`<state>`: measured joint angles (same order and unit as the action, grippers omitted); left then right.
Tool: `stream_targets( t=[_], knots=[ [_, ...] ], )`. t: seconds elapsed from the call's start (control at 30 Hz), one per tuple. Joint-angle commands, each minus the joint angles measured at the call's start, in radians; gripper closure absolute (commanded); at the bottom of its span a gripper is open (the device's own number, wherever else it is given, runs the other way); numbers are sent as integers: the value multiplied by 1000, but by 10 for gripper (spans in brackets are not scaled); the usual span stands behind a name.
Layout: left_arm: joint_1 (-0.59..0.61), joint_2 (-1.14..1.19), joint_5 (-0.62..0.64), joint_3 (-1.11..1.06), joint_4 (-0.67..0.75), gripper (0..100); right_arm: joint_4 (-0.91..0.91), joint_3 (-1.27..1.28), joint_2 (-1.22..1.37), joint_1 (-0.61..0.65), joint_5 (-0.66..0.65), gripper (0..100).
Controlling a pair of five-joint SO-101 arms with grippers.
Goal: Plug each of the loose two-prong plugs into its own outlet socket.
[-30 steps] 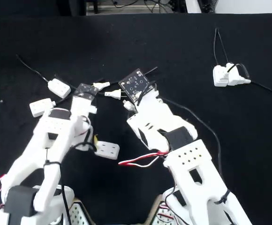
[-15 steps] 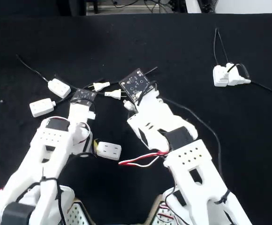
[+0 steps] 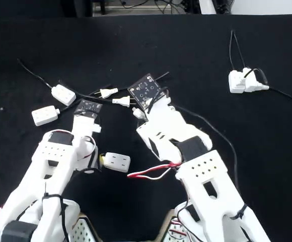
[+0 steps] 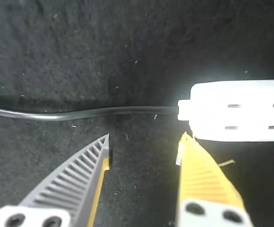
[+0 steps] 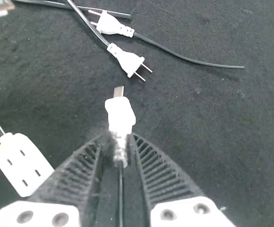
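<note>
Left claw: apart, empty, just beside the near socket's corded end; should brace it.
Near socket: flat on the desk, slots up.
Right claw: clamped on a plug's tail near that socket; prongs need squaring to slots.

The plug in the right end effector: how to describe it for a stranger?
On the black table, find the right arm near the middle. Its end effector is shut on a white plug. The two plugs ahead lie free; this one alone is gripped.
</note>
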<state>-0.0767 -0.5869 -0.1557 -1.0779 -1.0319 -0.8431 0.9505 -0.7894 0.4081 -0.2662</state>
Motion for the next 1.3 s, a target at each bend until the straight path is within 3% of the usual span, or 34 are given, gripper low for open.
stream_targets(
  t=[0.0,0.17,0.43,0.7,0.83,0.97,1.13,1.27],
  knots=[
    [-93,6,9,18,5,766,15,-24,-31,-49,-2,988],
    [-206,12,91,28,31,766,14,-38,-31,-92,-2,988],
    [-231,14,173,25,157,766,14,-38,-31,-95,-2,988],
    [-242,3,153,58,63,766,12,-45,-31,-97,0,988],
    [-90,3,75,168,-48,766,-127,-137,-22,-94,-9,988],
    [102,12,72,220,-63,766,-304,-211,-18,-94,-95,988],
    [269,12,77,168,29,766,-374,-223,90,-44,-137,988],
    [318,12,126,28,198,766,-410,-277,260,34,-130,988]
  ],
)
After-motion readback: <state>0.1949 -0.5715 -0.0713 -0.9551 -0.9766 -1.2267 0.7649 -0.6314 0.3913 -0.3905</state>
